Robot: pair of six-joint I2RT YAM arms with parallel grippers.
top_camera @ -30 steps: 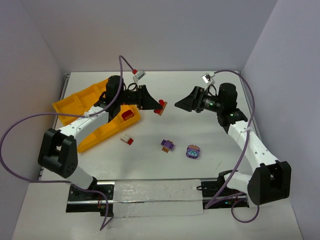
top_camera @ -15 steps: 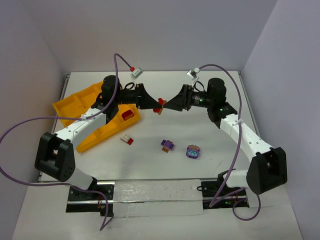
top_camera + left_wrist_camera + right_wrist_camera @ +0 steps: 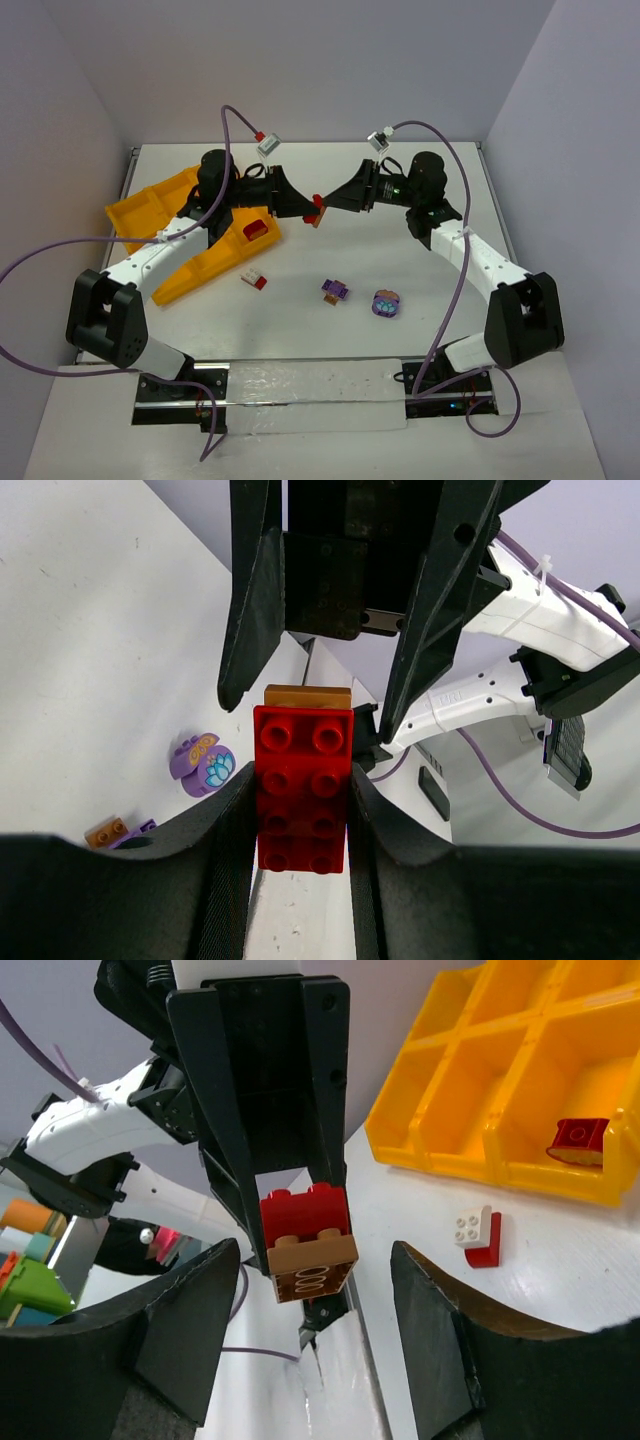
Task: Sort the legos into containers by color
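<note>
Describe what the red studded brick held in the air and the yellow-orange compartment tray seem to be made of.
Red studded toy brick: seemingly hard moulded plastic, glossy; light glints on its round studs and its edges are crisp.
Yellow-orange compartment tray: likely rigid plastic with a smooth semi-gloss finish; thin uniform walls, even colour, soft highlights.

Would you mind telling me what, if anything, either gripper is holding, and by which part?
The left gripper pinches the red brick by its two long sides, brown-tipped end sticking out. The right gripper stands open either side of that end, holding nothing.
</note>
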